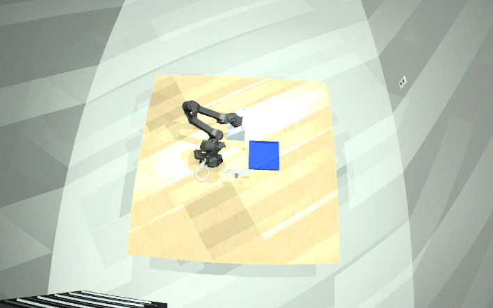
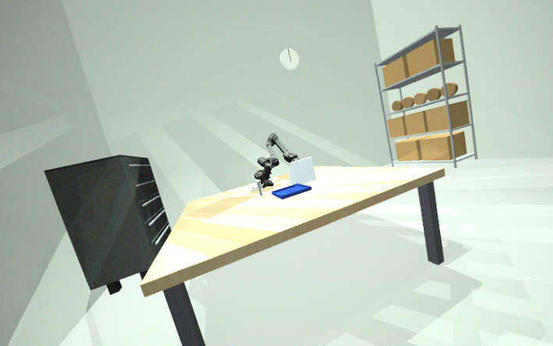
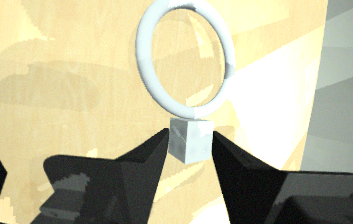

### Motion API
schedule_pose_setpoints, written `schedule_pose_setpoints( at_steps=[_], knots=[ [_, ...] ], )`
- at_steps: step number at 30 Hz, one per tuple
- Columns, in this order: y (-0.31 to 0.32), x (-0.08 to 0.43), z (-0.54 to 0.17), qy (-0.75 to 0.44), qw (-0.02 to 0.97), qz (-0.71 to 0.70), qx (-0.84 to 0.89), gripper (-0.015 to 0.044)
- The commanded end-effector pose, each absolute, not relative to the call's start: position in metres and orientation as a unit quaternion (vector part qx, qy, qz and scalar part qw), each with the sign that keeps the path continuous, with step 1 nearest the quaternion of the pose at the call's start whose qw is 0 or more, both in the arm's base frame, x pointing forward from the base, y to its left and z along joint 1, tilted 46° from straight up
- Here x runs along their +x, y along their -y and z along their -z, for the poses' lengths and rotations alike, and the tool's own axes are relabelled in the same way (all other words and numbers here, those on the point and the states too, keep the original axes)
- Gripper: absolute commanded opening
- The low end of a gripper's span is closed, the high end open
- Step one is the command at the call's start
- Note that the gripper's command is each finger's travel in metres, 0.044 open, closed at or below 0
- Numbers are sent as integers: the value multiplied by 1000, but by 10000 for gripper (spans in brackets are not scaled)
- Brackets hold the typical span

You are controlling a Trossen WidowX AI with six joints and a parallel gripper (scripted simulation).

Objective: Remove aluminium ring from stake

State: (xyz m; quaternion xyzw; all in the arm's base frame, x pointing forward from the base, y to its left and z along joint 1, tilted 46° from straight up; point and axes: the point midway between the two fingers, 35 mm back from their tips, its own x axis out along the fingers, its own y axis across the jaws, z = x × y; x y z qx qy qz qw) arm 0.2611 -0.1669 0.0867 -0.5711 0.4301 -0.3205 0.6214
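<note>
Gripping the small welded tab [image 1: 202, 164] [image 3: 191, 141] of the aluminium ring [image 1: 202, 180] [image 2: 253, 189] [image 3: 144, 60] between the fingers. Closed as far as the tab allows, so neither fully shut nor spread wide. Pressing on opposite sides of the pale block near the tips, seen most clearly from the wrist. Touching only the tab there, well clear of the round band. Too small and dark to judge the fingertips in the top and exterior views.

Holding the ring just beyond the fingertips, in full view from the wrist, with bench [image 1: 279, 229] [image 2: 270, 214] [image 3: 92, 30] visible through the opening. Already off the steel stake [image 1: 236, 175] [image 2: 260, 189]: seen from above, beside the upright and apart from it, to the left in that view. No longer around the foot or under the cross-bar [image 1: 233, 172] [image 2: 258, 181]. Cannot tell exactly how high above the bench.

Not in the blue tray [image 1: 264, 155] [image 2: 291, 190] either; seen from above, found on the opposite side of the stake from it. Reaching over the bench with the dark arm [image 1: 204, 110] [image 2: 271, 143], bent at the elbow and angled down toward the ring.
</note>
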Motion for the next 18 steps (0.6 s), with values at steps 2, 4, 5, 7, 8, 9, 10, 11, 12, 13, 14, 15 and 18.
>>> schedule_pose_setpoints(
  at_steps=[2,4,5,7,8,9,10,11,12,13,14,15,18],
  knots=[
    [166,262,-87,-429,623,321,-570,79],
    [166,262,-87,-429,623,321,-570,131],
    [166,262,-87,-429,623,321,-570,157],
    [166,262,-87,-429,623,321,-570,210],
    [166,262,-87,-429,623,321,-570,236],
    [166,262,-87,-429,623,321,-570,262],
    [166,262,-87,-429,623,321,-570,289],
    [166,262,-87,-429,623,321,-570,315],
    [166,262,-87,-429,623,321,-570,341],
    [166,262,-87,-429,623,321,-570,368],
    [166,262,-87,-429,623,321,-570,394],
    [165,262,-88,-429,623,321,-570,420],
    [152,264,-99,-430,624,320,-568,440]
  ],
)
